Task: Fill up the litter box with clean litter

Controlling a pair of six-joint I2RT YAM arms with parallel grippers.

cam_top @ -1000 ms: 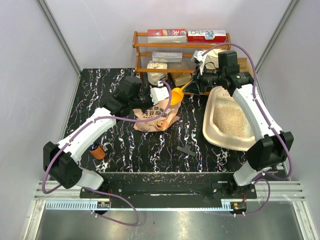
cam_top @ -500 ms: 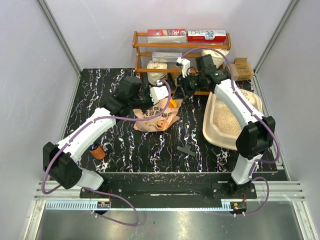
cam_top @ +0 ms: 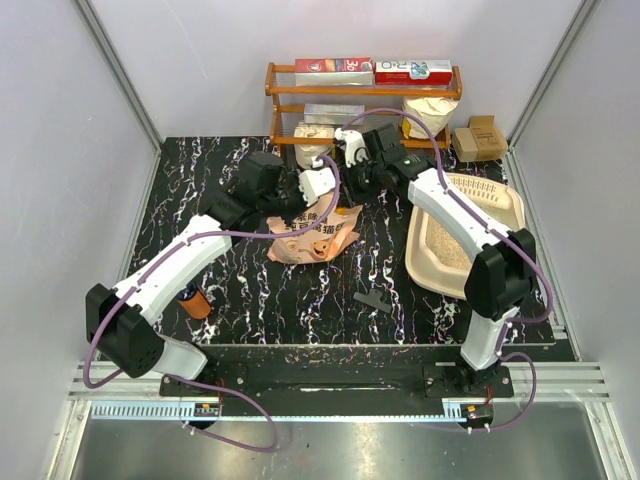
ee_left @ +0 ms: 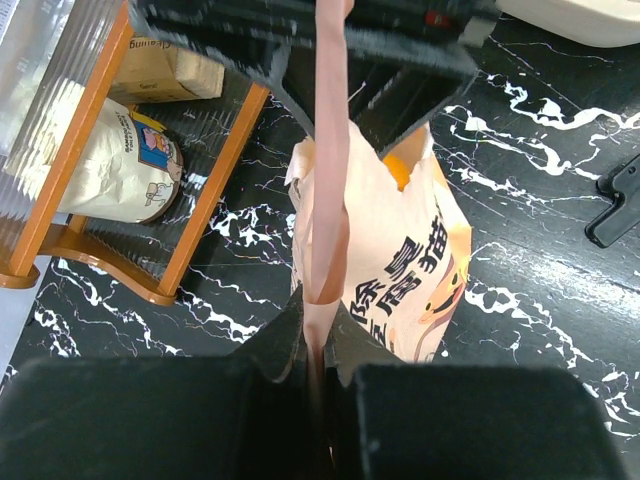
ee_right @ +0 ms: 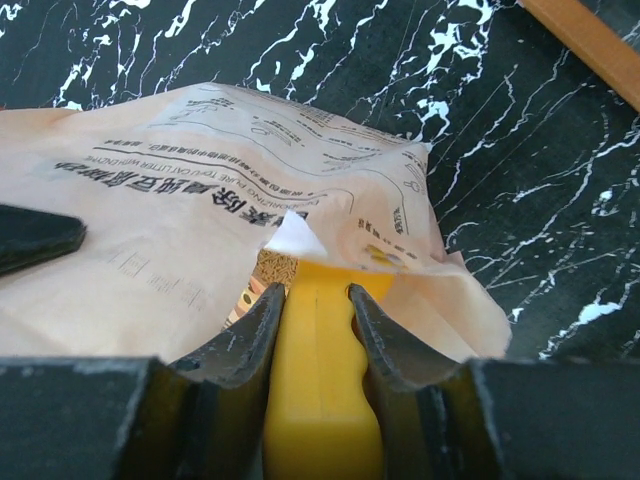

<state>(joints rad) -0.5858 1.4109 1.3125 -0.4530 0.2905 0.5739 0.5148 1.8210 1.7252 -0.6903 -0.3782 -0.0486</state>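
Note:
The pink-orange litter bag (cam_top: 312, 232) stands at the table's middle. My left gripper (cam_top: 322, 182) is shut on the bag's top edge (ee_left: 328, 200) and holds it up. My right gripper (cam_top: 352, 178) is shut on a yellow scoop handle (ee_right: 318, 380); the scoop's head is down inside the bag's mouth (ee_right: 330, 265) and hidden. The cream-beige litter box (cam_top: 466, 232) lies at the right with tan litter (cam_top: 450, 248) in it.
A wooden shelf rack (cam_top: 362, 110) with boxes and white sacks stands at the back. A cardboard box (cam_top: 478, 138) sits beside it. A black tool (cam_top: 374, 298) lies in front of the bag. An orange bottle (cam_top: 196, 300) stands by the left arm.
My right gripper has moved down and a little left from just above and right of the bag's mouth, and the yellow scoop has gone into the bag's mouth. The left gripper has stayed put.

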